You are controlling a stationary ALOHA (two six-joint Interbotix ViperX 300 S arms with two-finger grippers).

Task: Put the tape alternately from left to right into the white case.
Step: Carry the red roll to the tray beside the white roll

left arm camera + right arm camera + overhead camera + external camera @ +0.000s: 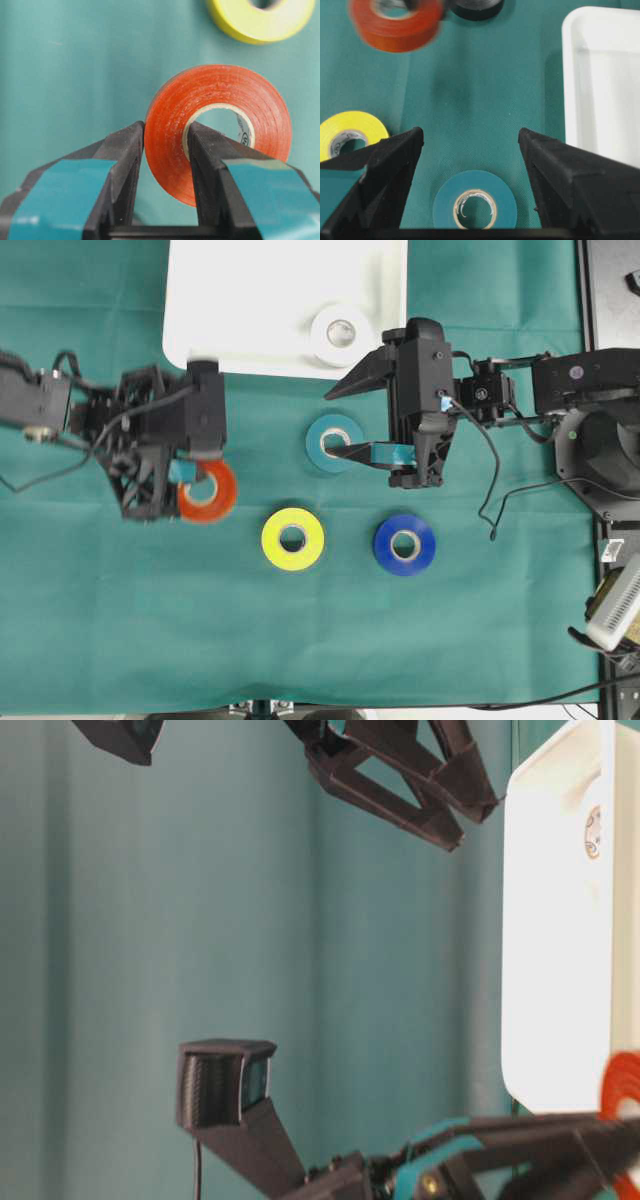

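Pinching orange-red roll [220, 130]; left fingers [122, 165]

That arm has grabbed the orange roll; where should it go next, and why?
Probably toward the white case. The left gripper is shut on the orange-red roll, one finger through its core, and only the white roll lies in the case.

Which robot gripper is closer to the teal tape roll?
Right. The right gripper hangs open around the teal tape roll; the left gripper is off to the side, shut on the orange-red roll.
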